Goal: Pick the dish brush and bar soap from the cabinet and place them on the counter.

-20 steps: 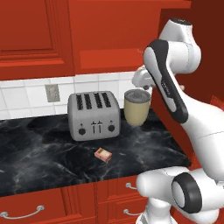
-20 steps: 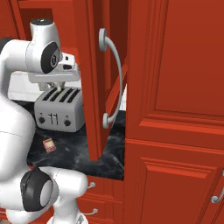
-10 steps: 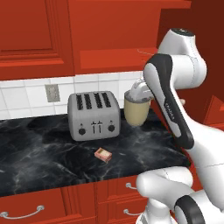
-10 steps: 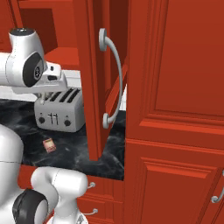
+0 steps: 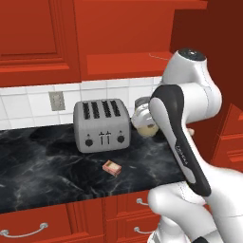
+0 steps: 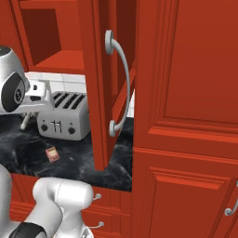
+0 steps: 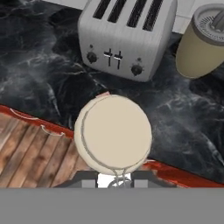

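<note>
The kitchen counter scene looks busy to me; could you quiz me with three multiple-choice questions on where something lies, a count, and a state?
1. Where does the bar soap lie?
A. on the counter, before the toaster
B. on the cabinet shelf
C. inside the toaster

2. How many slots has the toaster?
A. two
B. four
C. six

3. How is the cabinet door?
A. shut
B. removed
C. open

Answers: 1 A, it rests on the black marble; 2 B, four dark slots on top; 3 C, the door stands swung outward.

Black veined counter [image 5: 47, 166], silver toaster [image 5: 102, 124], bar soap [image 5: 112, 167] in front, beige citrus juicer beside toaster
</note>
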### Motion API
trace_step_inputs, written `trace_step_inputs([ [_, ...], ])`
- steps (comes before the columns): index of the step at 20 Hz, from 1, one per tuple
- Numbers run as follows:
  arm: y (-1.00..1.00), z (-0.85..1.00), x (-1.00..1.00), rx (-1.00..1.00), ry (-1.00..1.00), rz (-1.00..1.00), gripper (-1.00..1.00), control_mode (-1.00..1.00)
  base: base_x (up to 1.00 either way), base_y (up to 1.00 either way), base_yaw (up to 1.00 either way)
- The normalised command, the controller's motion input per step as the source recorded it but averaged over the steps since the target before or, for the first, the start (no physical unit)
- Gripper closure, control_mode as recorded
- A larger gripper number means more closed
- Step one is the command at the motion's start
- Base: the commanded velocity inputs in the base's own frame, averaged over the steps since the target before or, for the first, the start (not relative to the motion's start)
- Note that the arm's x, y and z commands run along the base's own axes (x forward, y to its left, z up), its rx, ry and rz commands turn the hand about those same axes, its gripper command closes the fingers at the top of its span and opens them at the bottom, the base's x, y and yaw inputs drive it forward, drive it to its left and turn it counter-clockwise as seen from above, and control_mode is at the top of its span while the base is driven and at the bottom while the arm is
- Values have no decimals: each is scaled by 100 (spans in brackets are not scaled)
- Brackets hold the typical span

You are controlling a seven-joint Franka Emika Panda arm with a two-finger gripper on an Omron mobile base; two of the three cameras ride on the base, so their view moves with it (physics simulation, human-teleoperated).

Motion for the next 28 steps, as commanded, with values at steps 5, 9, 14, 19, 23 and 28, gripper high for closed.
trace_step_inputs([
  [5, 37, -32, -37, 4, 0, 0, 100, -100, 0, 0, 0],
  [9, 38, -37, -30, 8, 0, 1, 100, -100, 0, 0, 0],
  [14, 38, -41, -27, 10, 0, 2, 100, -100, 0, 0, 0],
  [19, 38, -40, -24, 9, 0, 2, 100, -100, 0, 0, 0],
  [23, 40, -32, -13, 9, 0, 2, 100, -100, 0, 0, 0],
  [28, 37, -21, -6, 4, -1, 0, 100, -100, 0, 0, 0],
])
